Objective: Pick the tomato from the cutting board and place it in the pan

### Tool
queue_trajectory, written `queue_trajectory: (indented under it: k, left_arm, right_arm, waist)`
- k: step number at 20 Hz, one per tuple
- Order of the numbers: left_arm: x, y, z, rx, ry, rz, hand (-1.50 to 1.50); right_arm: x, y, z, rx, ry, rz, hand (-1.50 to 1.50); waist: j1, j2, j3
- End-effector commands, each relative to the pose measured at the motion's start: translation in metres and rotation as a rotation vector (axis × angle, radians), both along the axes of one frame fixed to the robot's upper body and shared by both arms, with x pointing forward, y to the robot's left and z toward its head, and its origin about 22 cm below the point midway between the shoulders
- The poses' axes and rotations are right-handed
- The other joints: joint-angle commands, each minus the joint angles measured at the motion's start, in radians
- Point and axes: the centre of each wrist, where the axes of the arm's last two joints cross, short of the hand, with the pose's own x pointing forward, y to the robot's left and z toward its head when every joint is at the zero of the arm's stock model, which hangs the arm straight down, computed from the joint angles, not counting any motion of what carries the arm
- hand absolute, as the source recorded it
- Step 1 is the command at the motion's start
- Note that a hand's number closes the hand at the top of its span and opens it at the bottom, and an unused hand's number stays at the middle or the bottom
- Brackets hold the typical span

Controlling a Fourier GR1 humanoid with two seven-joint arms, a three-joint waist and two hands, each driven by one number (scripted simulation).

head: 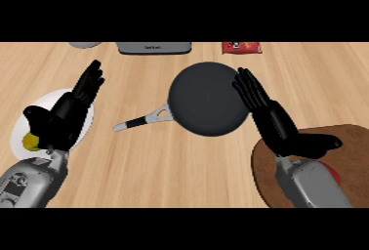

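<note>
Right hand (270,114): black, seen at the right of the head view on a grey forearm; fingers held straight and together, pointing up the view; thumb spread out to the right; nothing is held; the fingertips are seen over the right rim of the pan, and whether they touch it cannot be told.

Left hand (65,110): black, seen at the left on a grey forearm; fingers straight and raised, nothing held; it is seen over the white plate.

Pan (205,100): round, dark grey, matt and shallow; set near the middle of the counter; its inside is bare; a slim handle, pale grey at the pan and black at the grip, runs out to the lower left.

Cutting board (346,134): brown wood with a rounded edge, at the lower right; largely covered by the right forearm.

Tomato (333,171): only a small red patch is shown, just right of the right forearm, over the cutting board; its shape cannot be judged.

White plate (54,95): smooth, round, at the left edge; a yellow item (30,141) is seen at its lower left beside the left wrist; what it is cannot be told.

Counter (144,161): pale wood with long grain lines.

Far edge: a grey box-like object (154,47), a red packet (241,47) and a pale rounded object (86,44), all cut off by the view.
</note>
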Motion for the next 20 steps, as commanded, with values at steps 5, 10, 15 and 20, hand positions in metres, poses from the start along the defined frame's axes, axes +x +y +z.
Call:
queue_trajectory:
  k: [5, 10, 15, 20]
  left_arm:
    - [-0.024, 0.092, -0.050, 0.170, 0.238, 0.344, 0.00]
    - [-0.039, 0.113, -0.072, 0.163, 0.355, 0.451, 0.00]
    - [-0.034, 0.129, -0.074, 0.151, 0.368, 0.436, 0.00]
    - [-0.031, 0.130, -0.078, 0.167, 0.367, 0.431, 0.00]
  right_arm:
    - [-0.001, -0.071, 0.049, -0.015, -0.076, 0.228, -1.50]
    - [-0.015, -0.167, 0.018, -0.246, -0.017, -0.497, 1.50]
    - [-0.084, -0.209, -0.023, 0.035, -0.106, -0.367, -1.50]
    - [-0.101, -0.241, 0.022, -0.186, -0.166, -0.242, -1.50]
  waist:
    - [-0.013, 0.024, -0.031]
    - [-0.078, 0.031, -0.031]
    - [-0.048, 0.025, -0.030]
    - [-0.038, 0.023, -0.032]
